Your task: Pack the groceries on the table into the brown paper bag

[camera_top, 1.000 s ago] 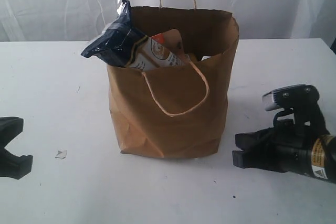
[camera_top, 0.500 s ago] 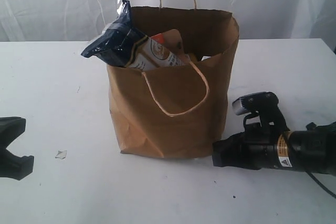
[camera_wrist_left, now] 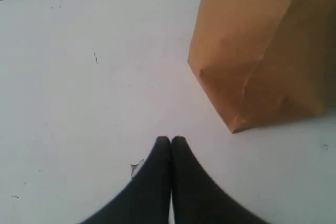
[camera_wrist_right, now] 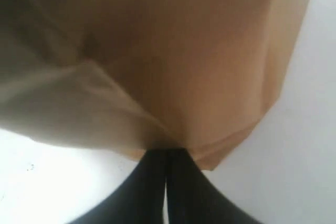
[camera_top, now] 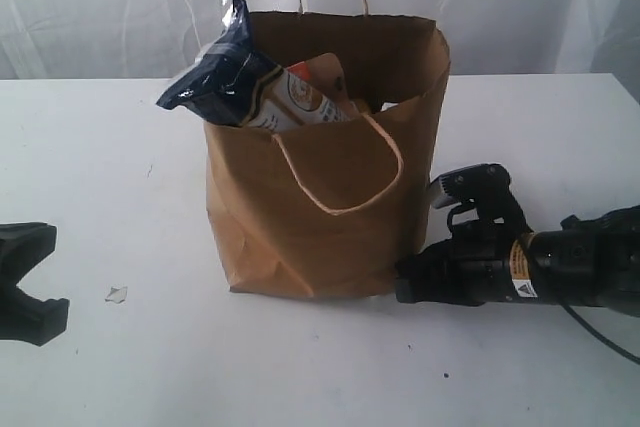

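The brown paper bag (camera_top: 320,217) stands upright in the middle of the white table (camera_top: 90,147). A long dark-blue packet (camera_top: 215,77) and a brown pouch with a white patch (camera_top: 300,97) stick out of its top on the left; the other groceries are hidden. My right gripper (camera_top: 405,280) lies low on the table, shut, with its tips pressed against the bag's lower right side (camera_wrist_right: 184,51). The tips meet the paper at my right gripper (camera_wrist_right: 167,151). My left gripper (camera_wrist_left: 170,140) is shut and empty, well left of the bag (camera_wrist_left: 262,51).
A small scrap of torn paper (camera_top: 117,294) lies on the table near my left gripper, seen as a scrap (camera_wrist_left: 136,167) beside the fingers. A white curtain hangs behind the table. Bare tabletop spreads left, right and in front of the bag.
My right gripper has slid left along the table until its tips touch the bag's base. The bag's top has shifted slightly left. The left gripper has barely moved.
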